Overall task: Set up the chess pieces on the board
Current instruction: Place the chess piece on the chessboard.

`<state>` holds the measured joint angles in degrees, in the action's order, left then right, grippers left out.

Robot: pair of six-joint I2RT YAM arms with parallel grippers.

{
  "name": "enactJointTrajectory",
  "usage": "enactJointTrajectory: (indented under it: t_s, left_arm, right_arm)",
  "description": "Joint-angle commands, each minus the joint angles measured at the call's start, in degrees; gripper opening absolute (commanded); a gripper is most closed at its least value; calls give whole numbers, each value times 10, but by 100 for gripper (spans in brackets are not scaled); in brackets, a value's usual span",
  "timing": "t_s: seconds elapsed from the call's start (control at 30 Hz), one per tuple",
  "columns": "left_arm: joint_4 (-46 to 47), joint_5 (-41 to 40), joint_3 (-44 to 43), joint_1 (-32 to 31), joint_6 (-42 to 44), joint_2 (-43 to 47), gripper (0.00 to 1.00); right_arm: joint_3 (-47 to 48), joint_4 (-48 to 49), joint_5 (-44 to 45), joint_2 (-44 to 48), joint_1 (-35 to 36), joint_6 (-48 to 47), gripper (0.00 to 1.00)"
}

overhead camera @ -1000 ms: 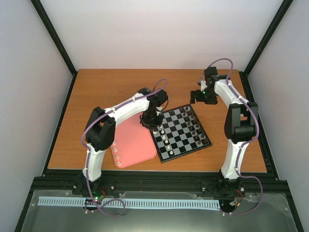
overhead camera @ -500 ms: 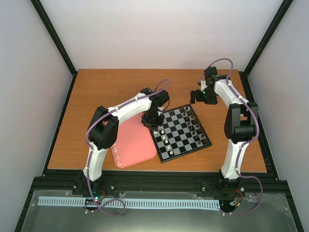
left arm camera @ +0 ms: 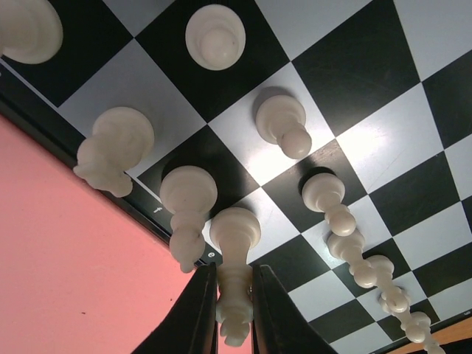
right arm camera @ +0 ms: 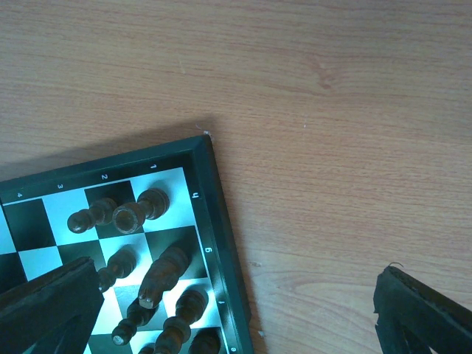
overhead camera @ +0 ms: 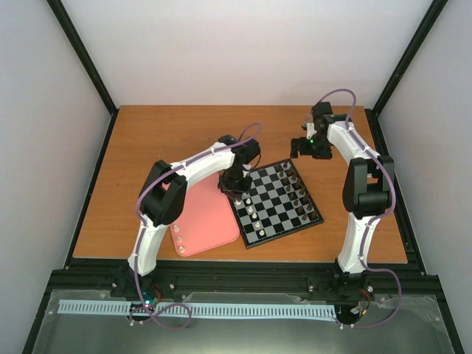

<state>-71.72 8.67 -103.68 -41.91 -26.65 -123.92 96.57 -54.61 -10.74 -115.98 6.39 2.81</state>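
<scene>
Cream pieces (left arm camera: 214,37), black-and-silver checkered board (left arm camera: 372,140)

Landmark: the board (overhead camera: 276,204), lying on the table (overhead camera: 184,133), turned at an angle to the table's edges.
Tray (overhead camera: 203,217): on the table, just beside the board's left edge.
Chess pieces (overhead camera: 248,209): standing on the board, in the rows along its left edge, next to the tray.
Other set (overhead camera: 299,193): on the board, along its right edge.
Small items (overhead camera: 179,240): on the tray, in a short row along the side farthest from the board.
Left gripper (left arm camera: 234,280): over the board's far-left corner.
Clamped piece (left arm camera: 234,295): between the left gripper's fingers, in the board's edge row beside the tray.
Right gripper (overhead camera: 304,149): above the table, just beyond the board's far-right corner.
</scene>
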Motion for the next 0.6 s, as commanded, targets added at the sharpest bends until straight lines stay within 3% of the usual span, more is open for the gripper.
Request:
enactJointTrajectory:
  t_s: [0.0,0.37,0.57]
  left_arm:
    - [-5,-1,-20,-2,13,-5,1]
    - [-5,13,-12,-2,20,-6,1]
    - [-9,14,-11,-2,27,-6,7]
  right_arm:
    - [4,-2,4,-5,-4,-2,100]
    - [6,-3,5,-10,-4,-2,100]
    - [9,-4,4,-12,-4,-2,100]
